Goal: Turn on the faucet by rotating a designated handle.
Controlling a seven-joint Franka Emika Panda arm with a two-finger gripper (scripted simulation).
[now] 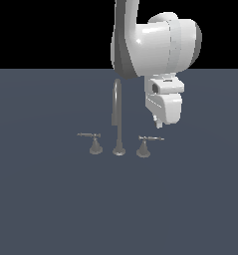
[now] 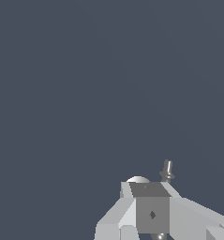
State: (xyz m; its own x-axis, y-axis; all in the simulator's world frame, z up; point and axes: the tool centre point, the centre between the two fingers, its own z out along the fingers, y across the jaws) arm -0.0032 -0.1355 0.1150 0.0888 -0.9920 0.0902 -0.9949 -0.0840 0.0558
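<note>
Gripper above handle, apart; finger state cannot tell. Lower beside pale tip, push lever sideways, avoid faucet spout.

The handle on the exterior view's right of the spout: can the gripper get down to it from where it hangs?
Probably yes. The gripper hangs just above the handle, with nothing between them; the spout stands off to the side.

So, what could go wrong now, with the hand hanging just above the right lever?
1. The hand hangs over the handle; the lever is thin, so a small offset could miss it.
2. The spout stands close beside it; the hand might knock it.
3. The wrist view shows only parts of the handle, so alignment is hard to check.
</note>
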